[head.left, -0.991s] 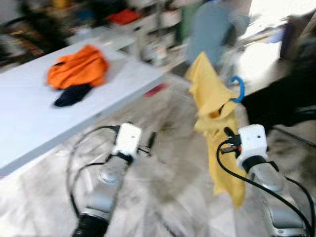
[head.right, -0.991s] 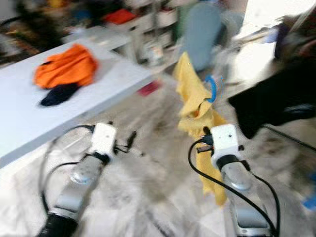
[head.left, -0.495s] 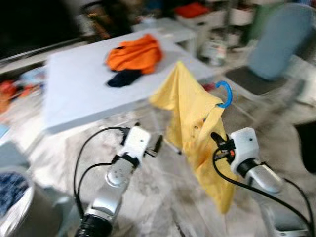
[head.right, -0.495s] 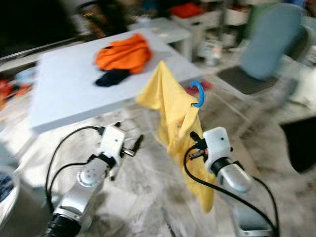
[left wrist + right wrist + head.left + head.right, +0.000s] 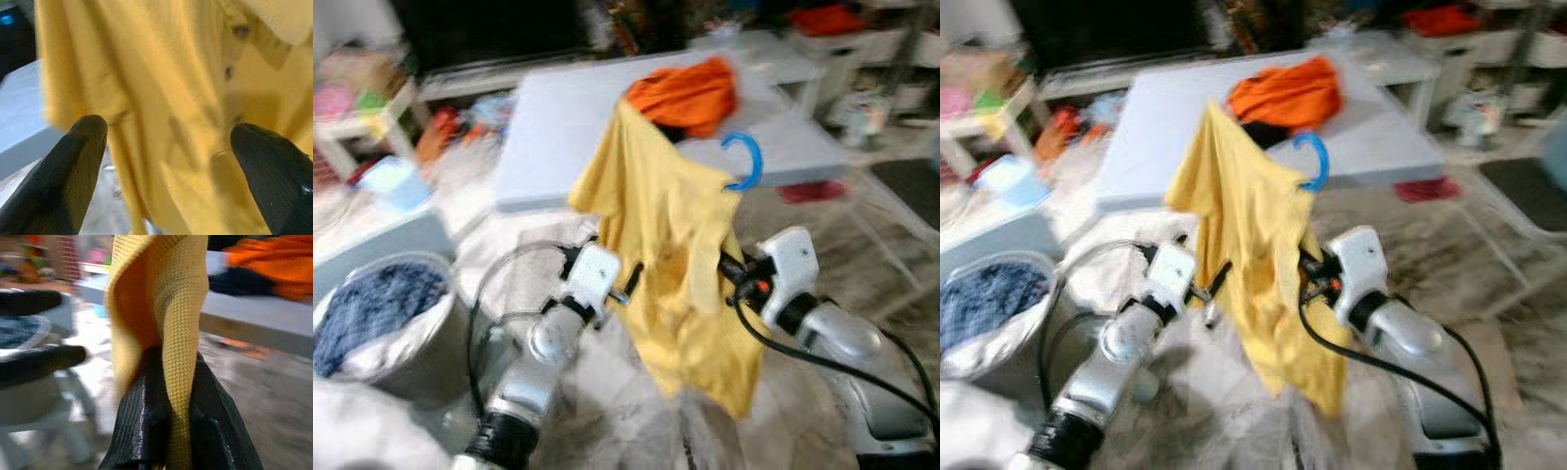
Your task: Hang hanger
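A yellow shirt [image 5: 666, 255] hangs on a hanger whose blue hook [image 5: 744, 162] sticks up above the collar. My right gripper [image 5: 171, 396] is shut on a fold of the shirt at the hanger, holding it up in front of me. My left gripper [image 5: 166, 127] stands open just beside the shirt's left edge, its fingers [image 5: 83, 142] spread with yellow cloth before them. In the left eye view the left gripper [image 5: 628, 286] sits at the shirt's lower left. The views are blurred.
A white table [image 5: 558, 137] stands ahead with an orange garment [image 5: 690, 93] and a dark one on it. A grey bucket [image 5: 421, 357] holding blue cloth [image 5: 372, 313] is at my left. A red item [image 5: 813, 191] lies on the marble floor.
The whole view has swung left, so the camera has turned. The shirt stays held in my right gripper, and the left gripper now sits closer to its edge.
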Controlling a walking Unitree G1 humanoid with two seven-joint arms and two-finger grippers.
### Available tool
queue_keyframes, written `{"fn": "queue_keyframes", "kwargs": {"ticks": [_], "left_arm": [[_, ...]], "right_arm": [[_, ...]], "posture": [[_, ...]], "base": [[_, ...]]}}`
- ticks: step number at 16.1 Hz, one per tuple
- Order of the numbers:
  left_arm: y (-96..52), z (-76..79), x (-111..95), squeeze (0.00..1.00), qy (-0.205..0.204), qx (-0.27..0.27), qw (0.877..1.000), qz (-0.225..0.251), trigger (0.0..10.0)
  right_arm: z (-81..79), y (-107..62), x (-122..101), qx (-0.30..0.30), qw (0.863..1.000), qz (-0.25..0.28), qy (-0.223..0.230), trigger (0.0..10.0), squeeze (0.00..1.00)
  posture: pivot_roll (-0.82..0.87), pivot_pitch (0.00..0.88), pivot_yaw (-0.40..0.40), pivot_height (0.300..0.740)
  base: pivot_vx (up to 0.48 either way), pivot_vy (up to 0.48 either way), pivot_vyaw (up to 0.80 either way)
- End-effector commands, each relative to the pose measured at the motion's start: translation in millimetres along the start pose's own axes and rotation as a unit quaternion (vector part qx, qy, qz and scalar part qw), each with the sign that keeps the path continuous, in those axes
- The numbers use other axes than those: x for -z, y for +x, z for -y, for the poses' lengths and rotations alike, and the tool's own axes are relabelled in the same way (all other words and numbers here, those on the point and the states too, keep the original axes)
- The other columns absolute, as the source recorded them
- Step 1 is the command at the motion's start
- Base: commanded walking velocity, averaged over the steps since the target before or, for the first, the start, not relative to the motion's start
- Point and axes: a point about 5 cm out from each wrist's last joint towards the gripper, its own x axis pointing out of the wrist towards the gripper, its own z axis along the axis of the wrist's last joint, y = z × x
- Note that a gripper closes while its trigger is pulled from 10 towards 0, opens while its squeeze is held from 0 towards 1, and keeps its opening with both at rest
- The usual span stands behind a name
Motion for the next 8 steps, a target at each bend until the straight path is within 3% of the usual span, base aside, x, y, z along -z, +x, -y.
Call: {"fn": "queue_keyframes", "kwargs": {"ticks": [1, 8], "left_arm": [[3.3, -5.0, -2, 0.00, 0.004, -0.009, 1.000, 0.002, 10.0], [12.4, -10.8, -2, 0.00, 0.007, -0.033, 0.999, 0.007, 10.0]], "right_arm": [[-9.5, -1.4, -20, -0.043, 0.998, 0.035, -0.006, 10.0, 0.00], [-27.1, -24.6, -42, -0.168, 0.985, 0.010, 0.027, 10.0, 0.00]], "posture": [[-0.22, 0.000, 0.061, 0.740], [-0.25, 0.000, 0.072, 0.740]], "base": [[0.000, 0.000, 0.00], [0.000, 0.000, 0.00]]}}
